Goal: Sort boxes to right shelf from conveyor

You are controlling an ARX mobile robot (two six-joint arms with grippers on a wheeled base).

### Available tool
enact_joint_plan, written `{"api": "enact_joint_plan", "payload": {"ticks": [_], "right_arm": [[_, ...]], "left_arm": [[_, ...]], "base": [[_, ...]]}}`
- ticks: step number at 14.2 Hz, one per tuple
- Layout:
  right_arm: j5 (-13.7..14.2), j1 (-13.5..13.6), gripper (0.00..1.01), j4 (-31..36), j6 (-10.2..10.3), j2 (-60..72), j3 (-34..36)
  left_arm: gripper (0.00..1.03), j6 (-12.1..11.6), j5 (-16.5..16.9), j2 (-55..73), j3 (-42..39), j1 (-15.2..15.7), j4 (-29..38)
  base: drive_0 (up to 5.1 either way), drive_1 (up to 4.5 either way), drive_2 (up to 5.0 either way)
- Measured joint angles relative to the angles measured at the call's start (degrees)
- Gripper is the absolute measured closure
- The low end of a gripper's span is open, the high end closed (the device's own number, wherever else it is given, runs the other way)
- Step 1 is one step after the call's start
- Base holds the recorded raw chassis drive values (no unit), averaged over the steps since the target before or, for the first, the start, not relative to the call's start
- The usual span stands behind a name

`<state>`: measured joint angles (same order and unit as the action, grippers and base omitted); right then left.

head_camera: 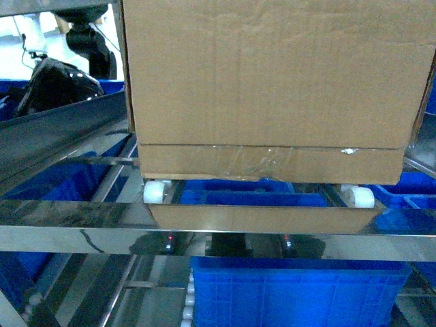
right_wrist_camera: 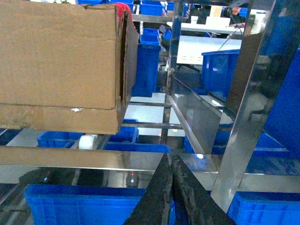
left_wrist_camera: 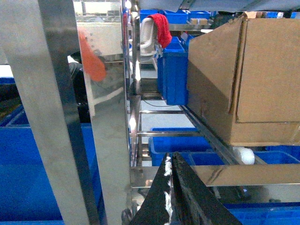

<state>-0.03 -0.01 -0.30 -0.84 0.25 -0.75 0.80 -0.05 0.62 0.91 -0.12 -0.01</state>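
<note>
A large brown cardboard box rests on the right shelf, its taped bottom edge on two white roller wheels just behind the steel front rail. In the left wrist view the box is up and to the right of my left gripper, which is shut on nothing, apart from the box. My right gripper is also shut and empty, below and to the right of the box. Neither gripper shows in the head view. The conveyor is out of view.
Blue plastic bins sit on the level below and further back. Steel uprights stand close to each gripper. A red cloth hangs at the back. A slanted steel panel runs at the left.
</note>
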Motion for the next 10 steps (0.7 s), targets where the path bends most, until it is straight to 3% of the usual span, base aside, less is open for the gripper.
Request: {"api": "enact_joint_plan", "payload": {"ticks": [5,10], "right_arm": [[0.0,0.0,0.99,0.0,0.0,0.0,0.0],[0.0,0.0,0.44,0.0,0.0,0.0,0.0]], "left_arm": [[0.98,0.0,0.0,0.0,0.0,0.0,-0.2],[0.42,0.0,0.0,0.0,0.0,0.0,-0.2]], "base": [[0.0,0.00,0.0],[0.0,0.00,0.0]]}}
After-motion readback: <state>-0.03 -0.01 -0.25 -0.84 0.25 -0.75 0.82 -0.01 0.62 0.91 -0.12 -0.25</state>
